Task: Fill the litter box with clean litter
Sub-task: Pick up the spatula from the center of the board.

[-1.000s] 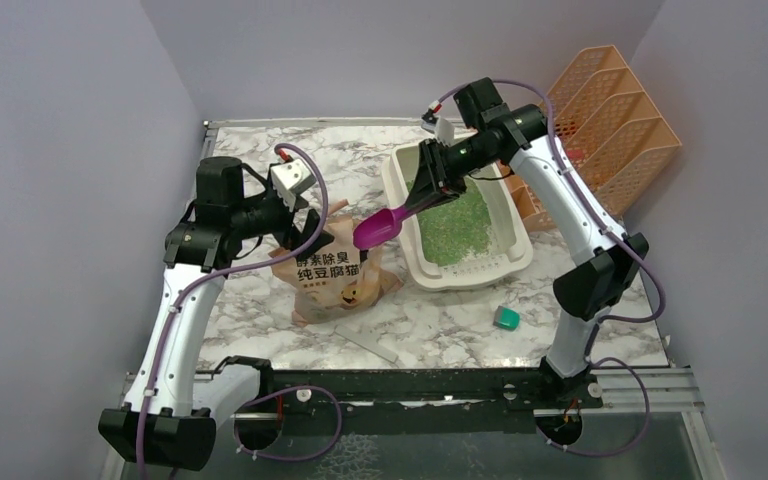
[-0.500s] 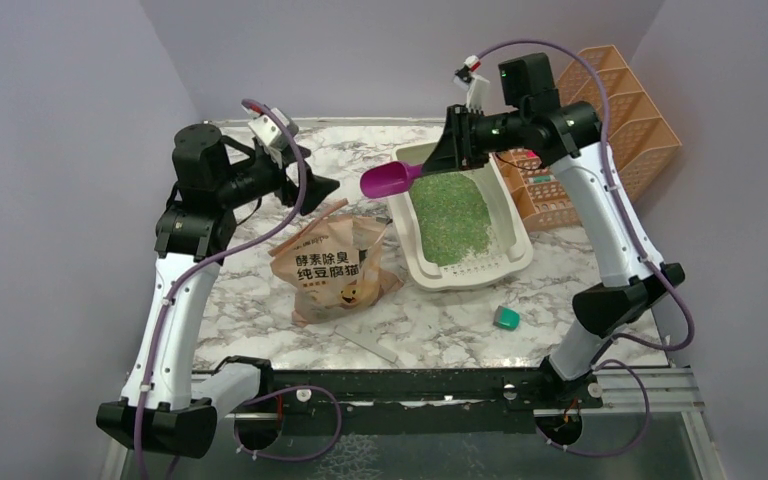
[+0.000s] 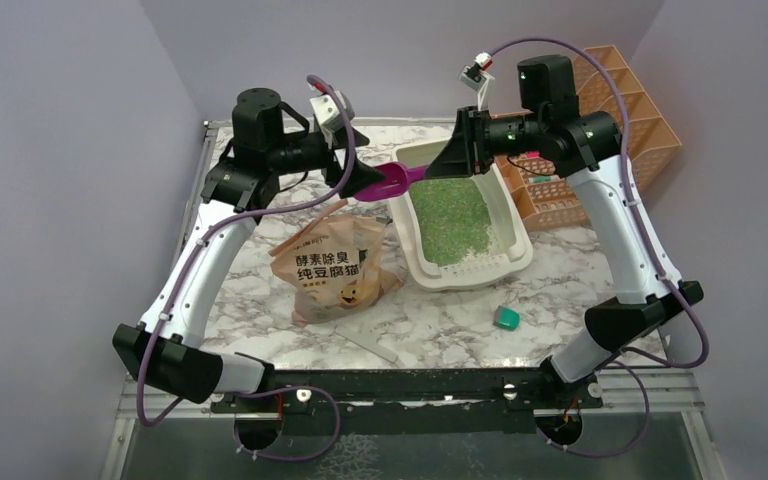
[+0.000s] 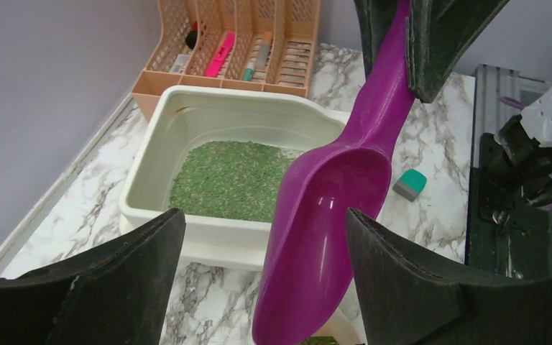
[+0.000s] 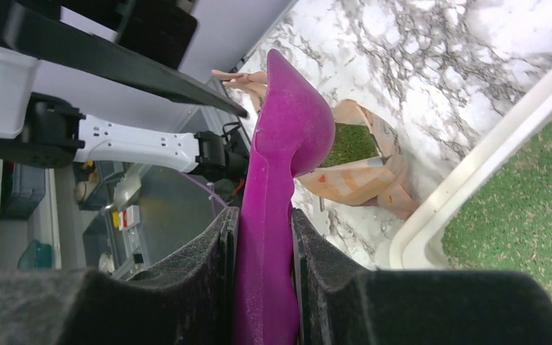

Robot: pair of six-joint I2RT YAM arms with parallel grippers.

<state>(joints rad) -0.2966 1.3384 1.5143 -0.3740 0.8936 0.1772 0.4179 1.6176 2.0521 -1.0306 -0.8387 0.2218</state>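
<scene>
The cream litter box [image 3: 516, 238] lies right of centre with the clean litter [image 3: 450, 213] spread green across its floor. My right gripper [image 3: 457, 155] is shut on the handle of a magenta scoop [image 3: 392, 181], held level above the box's far-left corner. In the right wrist view both pads [image 5: 219, 248] press the scoop handle [image 5: 264, 273]. My left gripper [image 4: 262, 280] is open, one finger on each side of the scoop bowl [image 4: 330, 208], with a gap on the left side. The bowl's inside shows bare. Litter [image 4: 230, 180] fills the box [image 4: 187, 122] behind it.
A tan paper bag [image 3: 335, 265] lies open under the scoop, left of the box. An orange mesh rack [image 3: 610, 120] stands at the back right. A small teal block [image 3: 506, 318] and a grey strip [image 3: 370, 345] lie near the front.
The right arm lifted the scoop higher at the box's far-left corner. The left gripper left the bag, rose and swung right around the scoop bowl, its jaws narrowing slightly.
</scene>
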